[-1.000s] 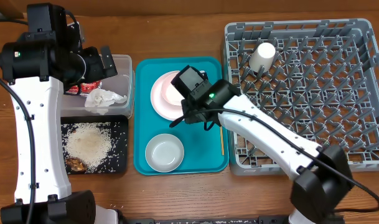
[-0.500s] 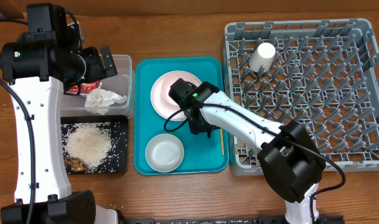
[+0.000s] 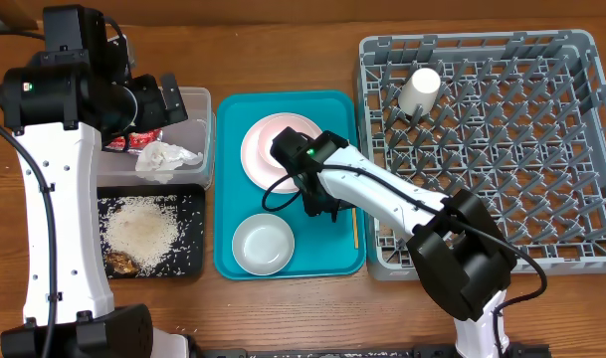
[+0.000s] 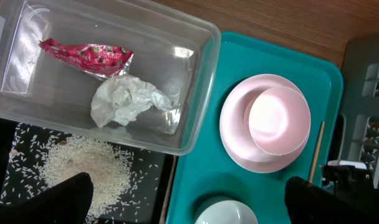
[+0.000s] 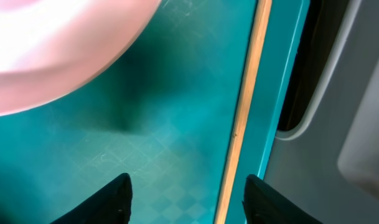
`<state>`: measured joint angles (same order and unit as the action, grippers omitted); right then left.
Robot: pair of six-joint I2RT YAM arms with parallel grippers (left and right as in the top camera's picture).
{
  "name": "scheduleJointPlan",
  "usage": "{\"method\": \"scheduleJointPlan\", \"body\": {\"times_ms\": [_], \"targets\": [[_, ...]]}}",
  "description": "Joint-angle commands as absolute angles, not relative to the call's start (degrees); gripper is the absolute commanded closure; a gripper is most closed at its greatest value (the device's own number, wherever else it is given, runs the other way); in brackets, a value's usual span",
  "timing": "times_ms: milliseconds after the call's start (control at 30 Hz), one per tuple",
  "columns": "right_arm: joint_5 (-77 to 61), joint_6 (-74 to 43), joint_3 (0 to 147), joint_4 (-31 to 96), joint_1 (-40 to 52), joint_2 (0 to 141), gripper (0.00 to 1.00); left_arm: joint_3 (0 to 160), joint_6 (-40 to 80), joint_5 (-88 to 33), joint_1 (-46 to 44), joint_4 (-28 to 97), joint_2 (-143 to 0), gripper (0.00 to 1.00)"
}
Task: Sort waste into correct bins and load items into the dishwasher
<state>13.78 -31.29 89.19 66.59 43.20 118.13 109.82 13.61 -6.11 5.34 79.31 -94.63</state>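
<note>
The right hand (image 5: 186,200), fingers spread, hovers low over a teal plastic serving tray (image 5: 145,149). It straddles a thin wooden chopstick (image 5: 242,106) lying along the tray's edge, beside the large grey plastic dish rack (image 3: 521,149). Nearby, a pinkish bowl (image 4: 277,119) sits on a pale pink round plate (image 4: 236,137). The left hand (image 4: 195,202), spread wide, hangs over a clear plastic tub (image 4: 205,74) holding a shiny red wrapper (image 4: 86,55) and a crumpled white napkin (image 4: 130,102).

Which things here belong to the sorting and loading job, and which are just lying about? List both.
Job: wrapper, napkin, rice, scraps, tub, black tray, plate, pink bowl, white bowl, cup, chopstick, rack.
Lying about: teal tray, table.
</note>
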Motion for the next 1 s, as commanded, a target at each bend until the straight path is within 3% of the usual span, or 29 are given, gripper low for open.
{"method": "scheduleJointPlan", "body": {"times_ms": [0, 633, 767, 967], "targets": [[14.1, -33.1, 90.0, 66.3, 42.9, 118.8, 0.39, 109.9, 14.4, -5.3, 5.2, 79.3, -95.0, 0.0], [11.5, -33.1, 85.4, 62.4, 40.6, 118.8, 0.39, 109.9, 14.4, -5.3, 5.2, 79.3, -95.0, 0.0], [10.7, -33.1, 84.6, 61.0, 40.5, 118.8, 0.29, 109.9, 14.4, -5.3, 5.2, 79.3, -95.0, 0.0], [6.8, -33.0, 83.5, 60.1, 38.3, 118.8, 0.26, 109.9, 14.4, -5.3, 5.2, 79.3, -95.0, 0.0]]}}
